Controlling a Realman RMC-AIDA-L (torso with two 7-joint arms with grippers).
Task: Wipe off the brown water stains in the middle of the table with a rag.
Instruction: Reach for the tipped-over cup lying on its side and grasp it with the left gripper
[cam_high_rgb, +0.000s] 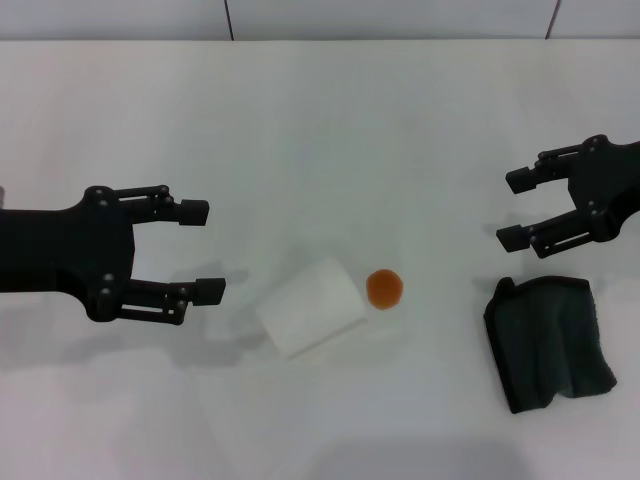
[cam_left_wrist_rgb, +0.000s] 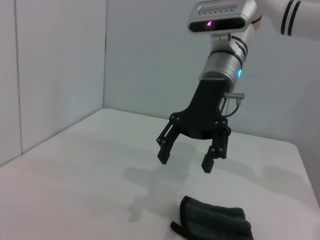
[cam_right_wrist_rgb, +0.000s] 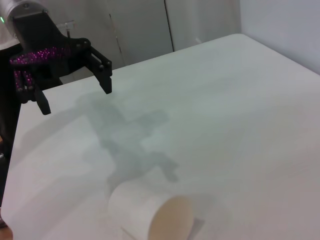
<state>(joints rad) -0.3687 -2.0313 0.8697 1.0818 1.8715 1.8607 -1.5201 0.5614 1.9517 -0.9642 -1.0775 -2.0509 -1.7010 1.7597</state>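
The brown water stain (cam_high_rgb: 384, 288) is a small round orange-brown blot near the middle of the white table (cam_high_rgb: 320, 120). The dark greenish-black rag (cam_high_rgb: 550, 342) lies rumpled on the table at the right; it also shows in the left wrist view (cam_left_wrist_rgb: 215, 223). My right gripper (cam_high_rgb: 512, 209) (cam_left_wrist_rgb: 185, 161) is open and empty, above the table just beyond the rag. The left wrist view shows it hanging over the rag. My left gripper (cam_high_rgb: 203, 250) is open and empty at the left. The right wrist view also shows it (cam_right_wrist_rgb: 75, 97).
A white paper cup (cam_high_rgb: 310, 307) lies on its side just left of the stain, almost touching it, between the stain and my left gripper. Its cream inside shows in the right wrist view (cam_right_wrist_rgb: 170, 217). A grey wall runs along the table's far edge.
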